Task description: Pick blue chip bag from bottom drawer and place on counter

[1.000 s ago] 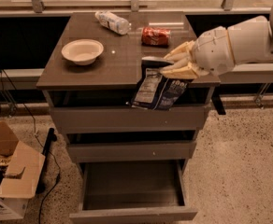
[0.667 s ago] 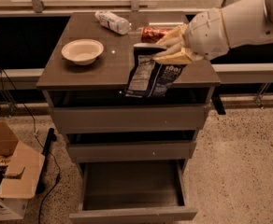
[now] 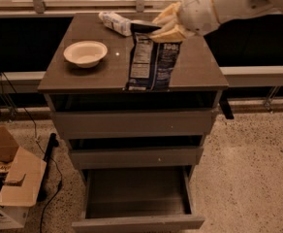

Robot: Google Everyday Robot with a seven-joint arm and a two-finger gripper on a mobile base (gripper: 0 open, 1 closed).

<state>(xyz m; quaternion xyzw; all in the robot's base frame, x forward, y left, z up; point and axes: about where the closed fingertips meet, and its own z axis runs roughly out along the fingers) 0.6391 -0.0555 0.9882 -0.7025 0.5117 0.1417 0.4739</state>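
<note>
The blue chip bag [image 3: 151,62] hangs by its top edge from my gripper [image 3: 166,27], white label panel facing out. Its lower end reaches the front part of the counter [image 3: 83,76]; I cannot tell whether it touches it. My gripper, with cream fingers on a white arm coming in from the upper right, is shut on the bag's top above the counter's back right. The bottom drawer [image 3: 136,222] is pulled out and shows an empty grey tray.
A white bowl [image 3: 85,53] sits on the counter's left. A clear plastic bottle [image 3: 115,22] lies at the back, beside my gripper. A cardboard box [image 3: 10,188] stands on the floor at the lower left, with a black cable [image 3: 52,144] beside it.
My gripper has carried the bag from in front of the cabinet's right edge up and back over the counter. The red can at the back right is now hidden behind my arm.
</note>
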